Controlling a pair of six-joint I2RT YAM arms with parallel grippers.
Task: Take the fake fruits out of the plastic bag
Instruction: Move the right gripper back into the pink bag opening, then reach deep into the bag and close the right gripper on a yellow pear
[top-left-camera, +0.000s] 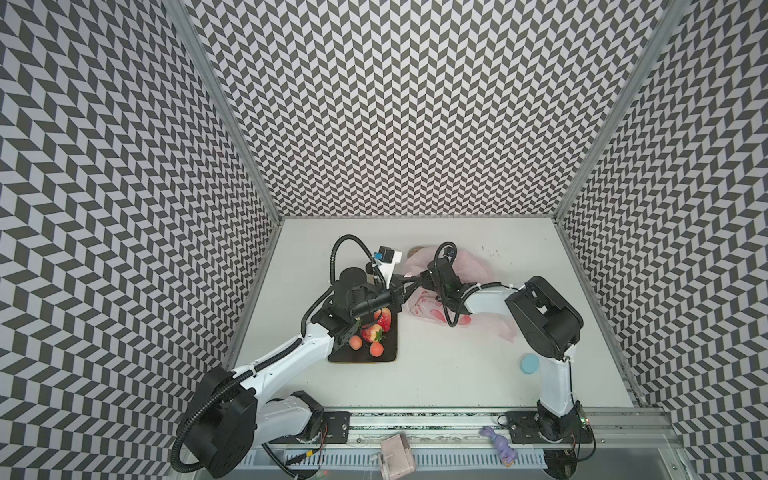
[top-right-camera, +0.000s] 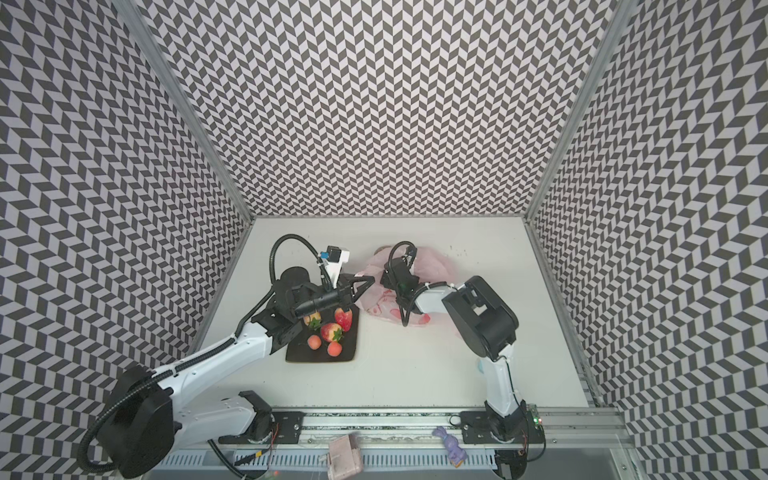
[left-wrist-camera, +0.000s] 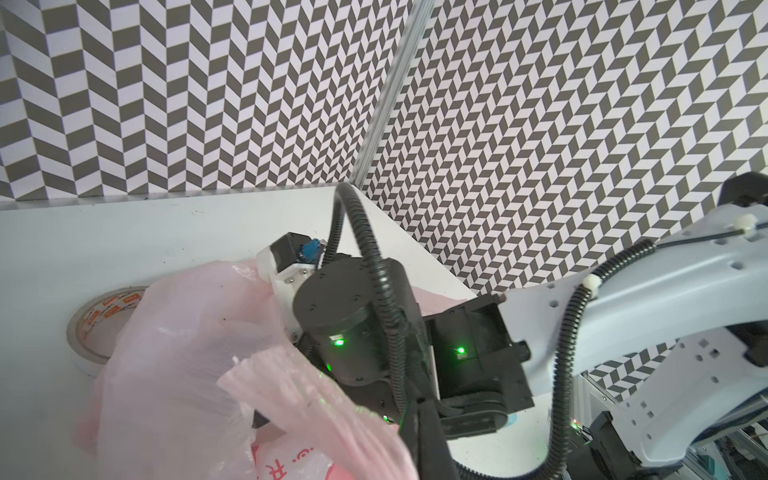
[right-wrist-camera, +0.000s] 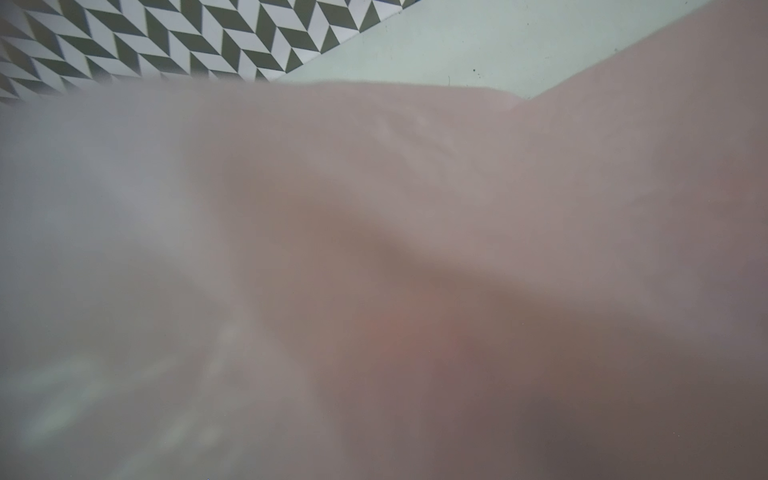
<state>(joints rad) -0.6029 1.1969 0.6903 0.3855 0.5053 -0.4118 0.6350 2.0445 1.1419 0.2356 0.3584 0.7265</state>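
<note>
Already most of the fake fruits seem to be out of the bag; on the black tray, in both top views, lie two red strawberries and two orange-pink balls, and a third strawberry shows partly under the left arm. The plastic bag lies crumpled on the table just beside the tray, on the right arm's side; the left gripper is pressed together on a gathered strip of the bag's edge and holds it up, as the left wrist view also suggests. The right gripper is pushed down into the bag; pink film covers its wrist camera, so I cannot tell if its jaws are spread or hold something. A reddish blur shows through the film there; it may be a fruit or only print. I judge that a few fruits are left inside; the task is past half, not finished.
</note>
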